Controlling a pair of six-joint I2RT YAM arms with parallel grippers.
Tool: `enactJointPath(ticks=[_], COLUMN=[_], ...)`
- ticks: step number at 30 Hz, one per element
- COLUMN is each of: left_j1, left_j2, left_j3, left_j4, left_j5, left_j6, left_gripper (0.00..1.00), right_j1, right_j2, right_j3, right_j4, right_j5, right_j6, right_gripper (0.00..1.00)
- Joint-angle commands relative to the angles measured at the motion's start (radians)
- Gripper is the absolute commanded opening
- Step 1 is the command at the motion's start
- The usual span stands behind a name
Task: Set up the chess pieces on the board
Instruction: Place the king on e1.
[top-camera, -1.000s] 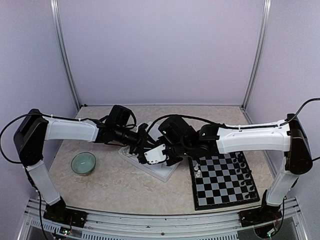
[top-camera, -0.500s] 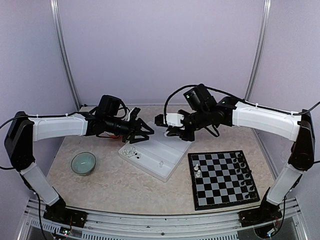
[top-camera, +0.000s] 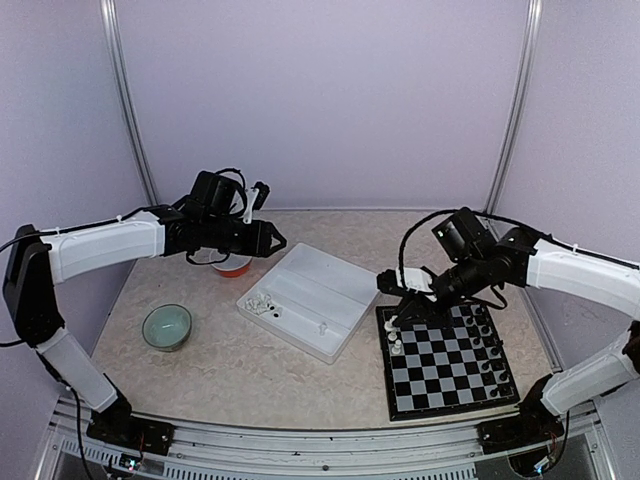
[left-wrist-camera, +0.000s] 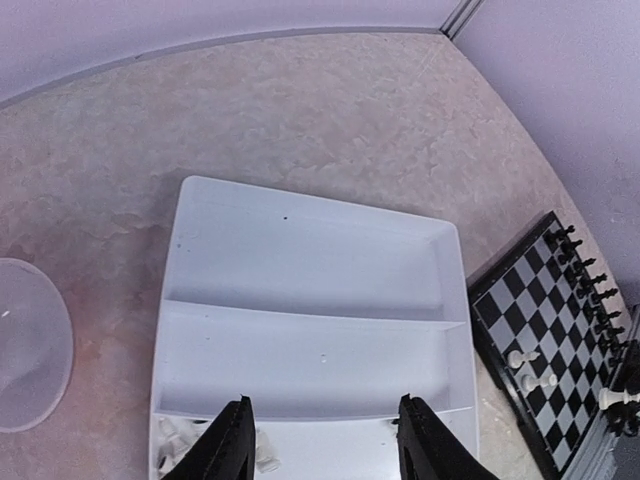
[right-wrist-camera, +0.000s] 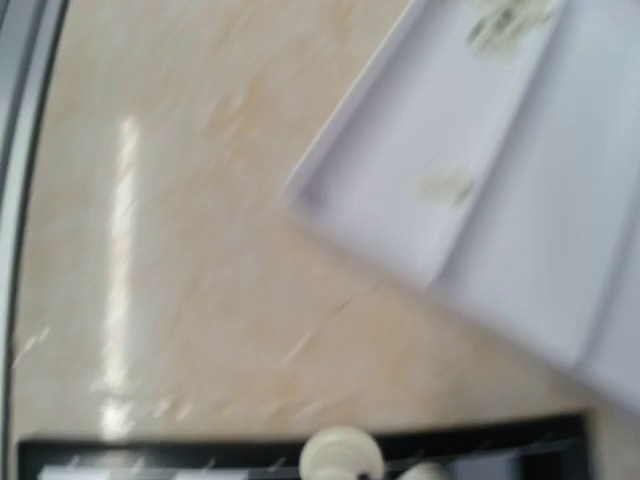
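Your left gripper (left-wrist-camera: 325, 405), spread and empty, is nearer to the white chess pieces (top-camera: 262, 303) in the tray's (top-camera: 320, 285) left corner; the right gripper (top-camera: 397, 312), its grip not readable, hangs over the board's (top-camera: 450, 370) left edge.

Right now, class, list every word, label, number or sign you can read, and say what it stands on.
None: no text can be read in any view. The board, tray and bowl show no print, and the right wrist view is too blurred to tell.
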Motion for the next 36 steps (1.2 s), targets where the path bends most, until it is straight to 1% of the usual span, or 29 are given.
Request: enactJointPath(ticks=[1,9,16,18,36], left_j1=[0.016,0.021,0.021,0.021,0.020], left_j2=[-0.068,-0.084,-0.090,-0.087,-0.068], left_j3=[-0.068,-0.084,-0.095,-0.095,-0.091], left_j4=[0.044,0.042,0.043,0.045,0.034], left_j5=[-0.078,-0.077,-0.087,-0.087,-0.060], left_j6=[0.121,0.116,0.119,0.119,0.111], left_gripper=[0.49,0.49,0.49,0.49,0.49], right_j1=[-0.009,-0.005,0.005,0.007,0.030], right_j2=[-0.026,-0.010,-0.011,-0.007,0.073], right_j3=[-0.098,-0.188,-0.251,-0.262,-0.259], right_j4=[-0.040,0.028,0.109,0.138,0.165], right_j5=[0.009,0.032,0.087,0.123,0.121], right_j6=[-0.037,-0.037,-0.024,-0.017,-0.009], right_gripper=[0.00,0.00,0.01,0.01,0.04])
